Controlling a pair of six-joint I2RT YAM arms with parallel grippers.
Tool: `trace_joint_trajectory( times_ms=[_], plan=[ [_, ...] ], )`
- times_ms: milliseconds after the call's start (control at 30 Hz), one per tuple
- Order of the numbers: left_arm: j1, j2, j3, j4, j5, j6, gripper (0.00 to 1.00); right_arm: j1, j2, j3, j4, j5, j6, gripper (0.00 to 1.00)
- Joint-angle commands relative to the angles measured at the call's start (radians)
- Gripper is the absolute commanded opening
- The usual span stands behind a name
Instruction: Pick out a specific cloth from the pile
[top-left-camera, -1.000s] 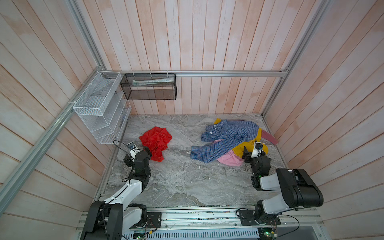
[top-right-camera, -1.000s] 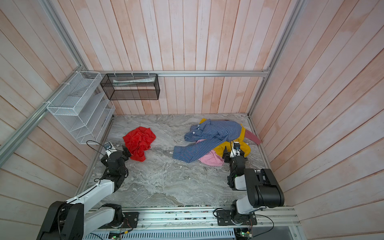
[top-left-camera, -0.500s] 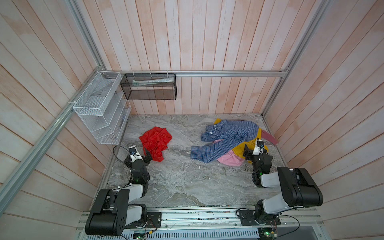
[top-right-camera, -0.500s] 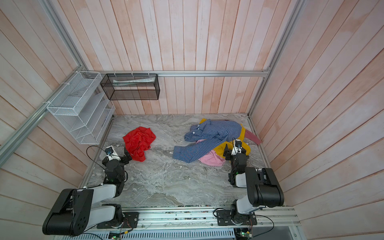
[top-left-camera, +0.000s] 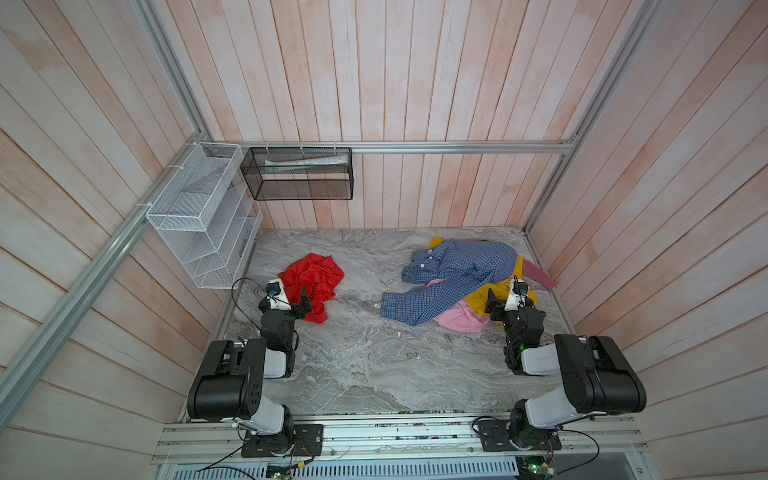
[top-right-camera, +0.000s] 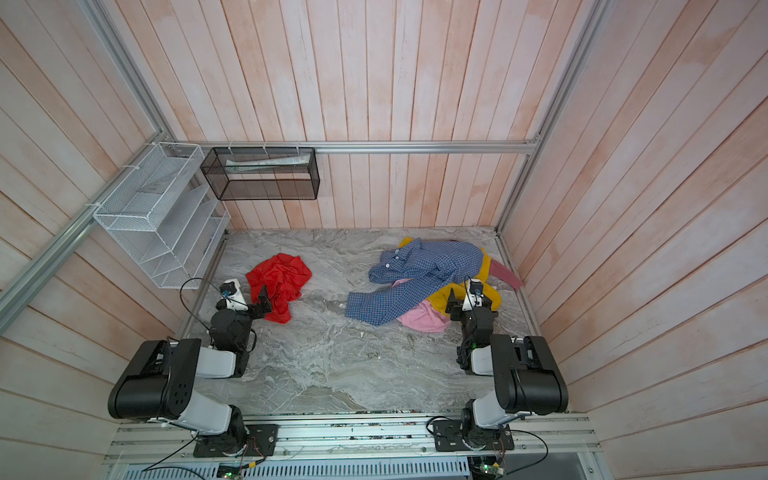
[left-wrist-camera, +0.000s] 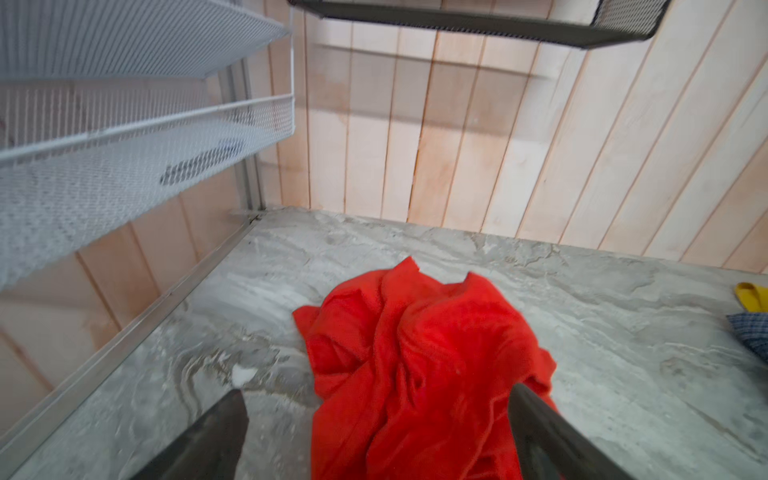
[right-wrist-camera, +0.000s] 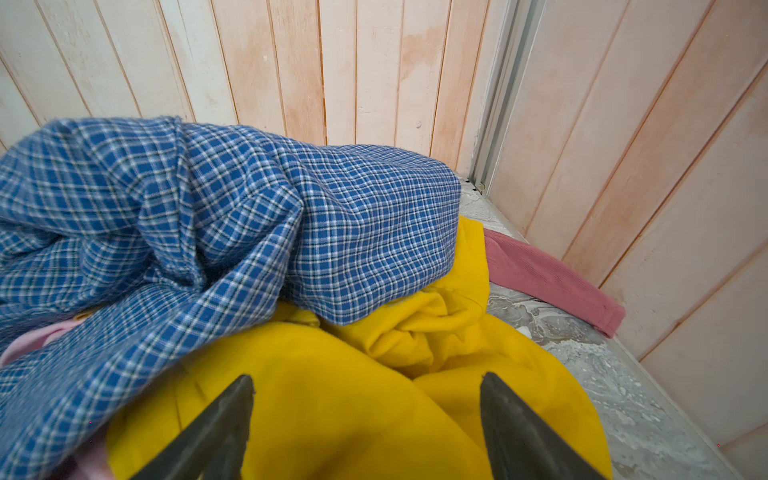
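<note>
The cloth (top-left-camera: 313, 280) (top-right-camera: 280, 280) (left-wrist-camera: 415, 353), plain bright red, lies crumpled by itself on the left of the marble floor. My left gripper (top-left-camera: 291, 299) (top-right-camera: 249, 297) (left-wrist-camera: 377, 390) is open at its near edge, with the red fabric lying between the fingers and one fingertip (left-wrist-camera: 523, 399) over it. The pile (top-left-camera: 453, 270) (top-right-camera: 419, 270) sits at the right, with a blue checked shirt (right-wrist-camera: 208, 216) on top. My right gripper (top-left-camera: 510, 299) (top-right-camera: 473, 299) (right-wrist-camera: 368, 376) stands open just above the pile's yellow cloth (right-wrist-camera: 332, 395), holding nothing.
A white wire rack (top-left-camera: 199, 216) (left-wrist-camera: 124, 124) hangs on the left wall and a black mesh basket (top-left-camera: 297, 174) on the back wall. A pink cloth (top-left-camera: 461, 318) and a dusty-rose cloth (top-left-camera: 540, 274) (right-wrist-camera: 548, 278) stick out of the pile near the right wall.
My left arm's elbow has moved forward while the grippers stay near the same spots. The red cloth and the pile have not moved.
</note>
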Motion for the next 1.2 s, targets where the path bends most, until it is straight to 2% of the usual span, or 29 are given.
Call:
trace_joint_trajectory(
  times_ms=[0,733,867,1167],
  plan=[
    [0.001,0.004,0.009,-0.063,0.053,0.036,1.00,-0.008,-0.003,0.015,-0.008,-0.007,0.009,0.86],
    [-0.005,0.004,0.010,-0.071,0.047,0.039,1.00,-0.007,-0.003,0.014,-0.007,-0.007,0.010,0.86],
    [-0.007,0.005,0.020,-0.087,0.081,0.058,1.00,-0.007,-0.002,0.015,-0.007,-0.007,0.009,0.86],
    [-0.007,0.006,0.024,-0.094,0.084,0.058,1.00,-0.007,-0.002,0.015,-0.006,-0.007,0.010,0.86]
  ],
)
